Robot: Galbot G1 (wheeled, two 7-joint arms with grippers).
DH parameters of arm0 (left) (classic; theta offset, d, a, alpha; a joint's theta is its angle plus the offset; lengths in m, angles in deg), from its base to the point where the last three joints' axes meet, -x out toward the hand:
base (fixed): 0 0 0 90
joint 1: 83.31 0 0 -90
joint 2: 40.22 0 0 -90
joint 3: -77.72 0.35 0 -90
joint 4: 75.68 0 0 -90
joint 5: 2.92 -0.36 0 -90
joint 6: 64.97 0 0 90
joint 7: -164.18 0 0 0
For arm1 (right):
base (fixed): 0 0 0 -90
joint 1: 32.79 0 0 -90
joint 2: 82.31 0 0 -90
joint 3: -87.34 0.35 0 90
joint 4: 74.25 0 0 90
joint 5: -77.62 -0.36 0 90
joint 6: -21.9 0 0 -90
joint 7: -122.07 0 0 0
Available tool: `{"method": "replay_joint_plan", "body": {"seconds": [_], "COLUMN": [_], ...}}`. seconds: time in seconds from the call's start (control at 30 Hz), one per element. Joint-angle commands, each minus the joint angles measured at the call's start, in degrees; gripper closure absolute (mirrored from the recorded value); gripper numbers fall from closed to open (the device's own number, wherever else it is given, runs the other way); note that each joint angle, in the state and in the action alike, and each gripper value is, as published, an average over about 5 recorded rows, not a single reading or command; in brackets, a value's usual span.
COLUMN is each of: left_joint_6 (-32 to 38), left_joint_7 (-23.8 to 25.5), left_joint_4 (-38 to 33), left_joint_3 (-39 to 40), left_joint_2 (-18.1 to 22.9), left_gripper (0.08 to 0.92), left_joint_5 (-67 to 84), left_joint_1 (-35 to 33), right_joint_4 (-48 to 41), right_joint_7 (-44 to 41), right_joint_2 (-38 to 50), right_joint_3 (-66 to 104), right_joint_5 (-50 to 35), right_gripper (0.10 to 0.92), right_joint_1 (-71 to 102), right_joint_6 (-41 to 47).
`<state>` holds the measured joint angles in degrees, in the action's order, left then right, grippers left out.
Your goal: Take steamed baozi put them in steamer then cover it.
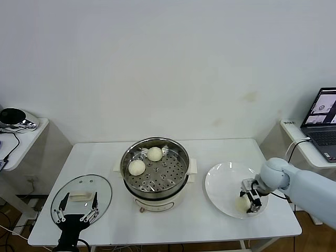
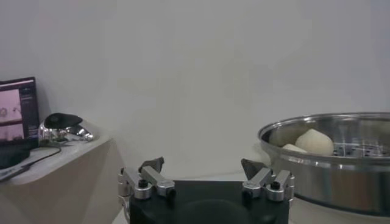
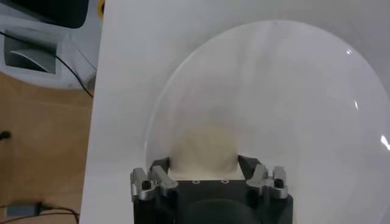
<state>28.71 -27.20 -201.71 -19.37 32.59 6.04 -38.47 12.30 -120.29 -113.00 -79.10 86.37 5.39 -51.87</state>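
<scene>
Nearby, laptop, seemingly beyond plate.

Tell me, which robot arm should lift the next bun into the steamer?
Right. Its tool sits around the bun on the plate; the left tool hangs open by the lid.

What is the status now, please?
Right gripper shut on baozi on plate. Left gripper open, idle over cover. Two baozi in steamer. Nothing in the way.
</scene>
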Motion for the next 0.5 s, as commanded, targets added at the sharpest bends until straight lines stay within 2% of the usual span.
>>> {"method": "replay_joint_plan", "body": {"seconds": [0.03,0.3,0.5], "left_joint_6": [0.0,-0.1,0.0], "left_joint_7": [0.0,0.0,0.0], "left_joint_4": [0.0,-0.2,0.3], "left_joint_3": [0.0,0.0,0.2], "left_joint_2": [0.0,-0.2,-0.3], "left_gripper": [0.177,0.177,0.177], "left_joint_5": [0.0,0.3,0.5], "left_joint_1": [0.0,0.1,0.5], "right_joint_4": [-0.3,3.0,0.8], "right_joint_7": [-1.4,-3.8,-4.1], "right_joint_2": [-0.5,0.3,-4.5], "right_joint_3": [-0.1,-2.7,-9.6], "right_joint_5": [-0.8,-8.0,-13.8], "right_gripper": [0.425,0.455,0.457], "right_joint_1": [-2.8,-18.1,-34.3], "right_joint_6": [0.0,0.9,0.9]}}
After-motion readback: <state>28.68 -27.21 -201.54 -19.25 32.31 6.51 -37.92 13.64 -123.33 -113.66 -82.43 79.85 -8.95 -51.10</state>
